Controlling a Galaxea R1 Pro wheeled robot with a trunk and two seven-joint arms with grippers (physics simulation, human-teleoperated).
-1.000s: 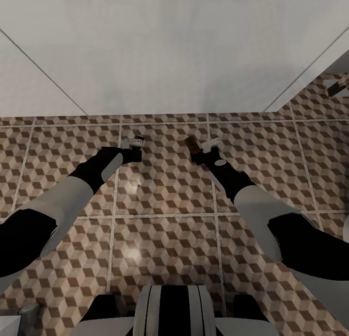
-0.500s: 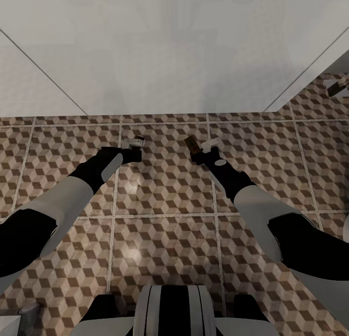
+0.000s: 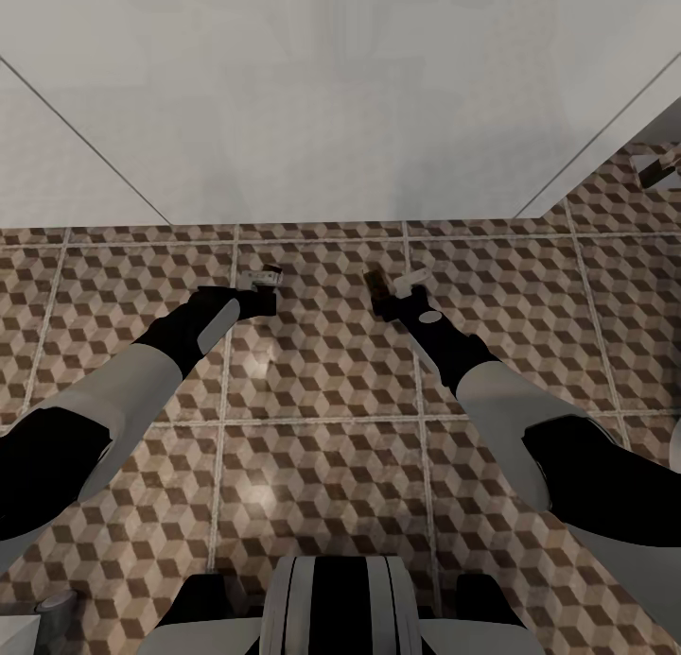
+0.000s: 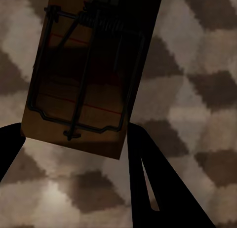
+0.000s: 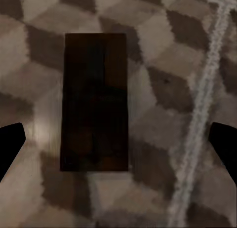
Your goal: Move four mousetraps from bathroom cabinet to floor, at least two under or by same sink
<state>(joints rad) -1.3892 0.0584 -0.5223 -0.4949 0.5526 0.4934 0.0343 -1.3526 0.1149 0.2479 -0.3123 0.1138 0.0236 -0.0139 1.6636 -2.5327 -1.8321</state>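
- Head view: both arms reach forward and down over the bathroom floor (image 3: 322, 371), tiled in a brown, beige and white cube pattern with pale grout lines. Ahead stands a plain white boxy unit (image 3: 340, 97), its base meeting the tiles. The left gripper (image 3: 263, 279) holds its mousetrap just above the floor, close to the foot of the white unit. The right gripper (image 3: 397, 282) hovers a little to the right, also near the unit, with a dark brown mousetrap (image 3: 375, 282) at its tips. A small dark object (image 3: 653, 171) lies on the tiles at the far right edge; too small to identify.
- Left wrist view: a tan wooden mousetrap (image 4: 84, 70) with a black wire spring and thin red lines sits between the two dark fingers (image 4: 148, 178), which press against its edges, gripping it. Cube-pattern tile lies behind it.
- Right wrist view: the other mousetrap (image 5: 95, 102), a dark rectangle seen in shadow, lies flat against the tile. The dark fingertips (image 5: 10, 144) are spread wide at either side, well clear of it. A pale grout line (image 5: 200, 109) runs beside it.
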